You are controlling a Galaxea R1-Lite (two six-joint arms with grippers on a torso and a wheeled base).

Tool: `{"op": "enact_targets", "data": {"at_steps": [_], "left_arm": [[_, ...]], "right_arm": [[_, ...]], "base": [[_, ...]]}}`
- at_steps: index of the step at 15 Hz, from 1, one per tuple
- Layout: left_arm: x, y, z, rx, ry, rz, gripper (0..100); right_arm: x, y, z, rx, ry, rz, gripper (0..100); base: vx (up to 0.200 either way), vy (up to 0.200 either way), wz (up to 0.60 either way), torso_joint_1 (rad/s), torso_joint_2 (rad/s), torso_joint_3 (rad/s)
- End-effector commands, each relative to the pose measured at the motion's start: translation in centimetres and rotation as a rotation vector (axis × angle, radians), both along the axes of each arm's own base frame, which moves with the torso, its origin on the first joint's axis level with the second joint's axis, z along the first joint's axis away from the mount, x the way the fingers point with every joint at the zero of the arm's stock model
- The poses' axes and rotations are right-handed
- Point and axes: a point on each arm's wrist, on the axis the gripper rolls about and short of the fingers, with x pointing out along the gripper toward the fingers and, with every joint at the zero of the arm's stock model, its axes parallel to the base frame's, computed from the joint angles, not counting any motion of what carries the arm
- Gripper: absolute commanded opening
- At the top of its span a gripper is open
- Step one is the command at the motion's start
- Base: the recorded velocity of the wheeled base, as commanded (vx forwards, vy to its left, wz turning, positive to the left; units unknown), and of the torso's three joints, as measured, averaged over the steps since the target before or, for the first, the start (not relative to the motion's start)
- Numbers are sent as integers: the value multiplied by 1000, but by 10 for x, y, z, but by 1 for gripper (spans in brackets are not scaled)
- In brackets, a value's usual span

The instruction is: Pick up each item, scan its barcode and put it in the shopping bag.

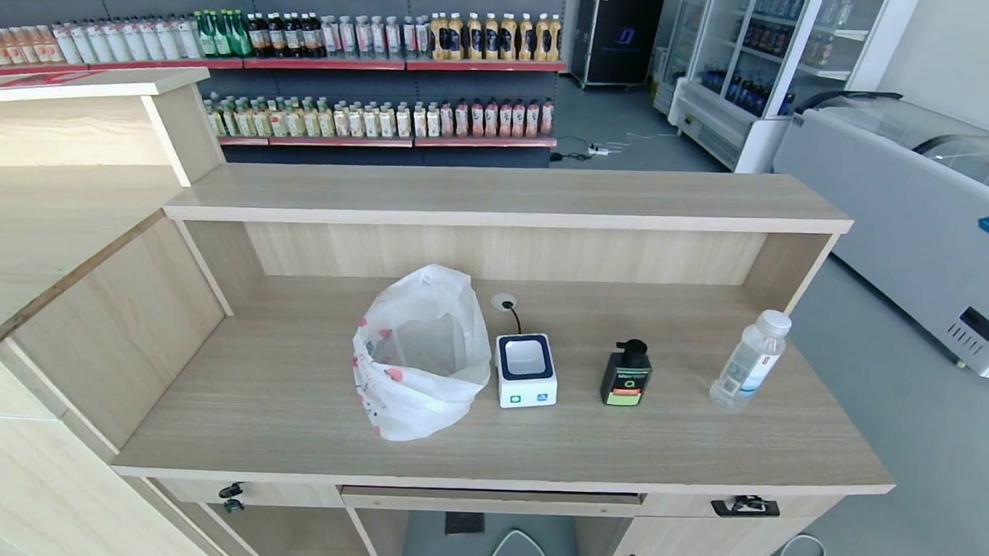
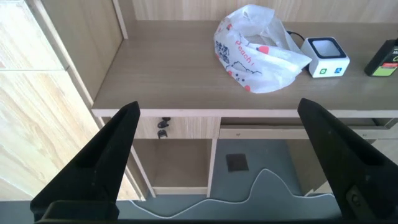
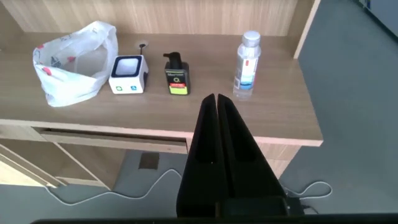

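Counter: the pale wood-grain counter (image 1: 292, 419) carries everything. Both arms are raised well above its top, clear of the lip.
Bag: the thin white plastic shopping bag (image 1: 422, 349) slumps mid-counter with its mouth half open. A dropped item could catch the rim and fold it shut.
Bottle: the clear plastic water bottle with a white cap (image 1: 749, 363) stands far out at 3 o'clock near the edge. It is tall and looks easy to topple.
Scanner: the white cube scanner (image 1: 526, 370) sits just at 3 o'clock of the bag. It is corded, so a snag could drag it.
Pump: the dark pump bottle with a green label (image 1: 625, 375) stands between the scanner and the water bottle.
Left end effector (image 2: 219, 109): spread wide, empty, facing the bag.
Right end effector (image 3: 216, 99): pressed together, empty.
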Motion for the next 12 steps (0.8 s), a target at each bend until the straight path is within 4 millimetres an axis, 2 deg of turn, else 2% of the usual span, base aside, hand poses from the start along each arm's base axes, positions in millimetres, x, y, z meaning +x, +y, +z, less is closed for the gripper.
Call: {"op": "enact_targets", "data": {"at_steps": [1, 3, 5, 6, 8, 10, 12], "left_arm": [[0, 0, 0, 0, 0, 0, 100], [0, 0, 0, 0, 0, 0, 100], [0, 0, 0, 0, 0, 0, 100], [0, 0, 0, 0, 0, 0, 100], [0, 0, 0, 0, 0, 0, 100], [0, 0, 0, 0, 0, 0, 100], [0, 0, 0, 0, 0, 0, 100]], "right_arm": [[110, 2, 85, 3, 152, 40, 0], [163, 4, 82, -12, 166, 73, 0], [197, 6, 68, -63, 191, 105, 0], [207, 6, 55, -67, 249, 108, 100], [217, 6, 30, -73, 349, 110, 100], [218, 5, 14, -104, 408, 143, 100], [228, -7, -6, -190, 457, 188, 100]], "base": [[0, 0, 0, 0, 0, 0], [0, 0, 0, 0, 0, 0], [0, 0, 0, 0, 0, 0], [0, 0, 0, 0, 0, 0], [0, 0, 0, 0, 0, 0], [0, 0, 0, 0, 0, 0], [0, 0, 0, 0, 0, 0]]}}
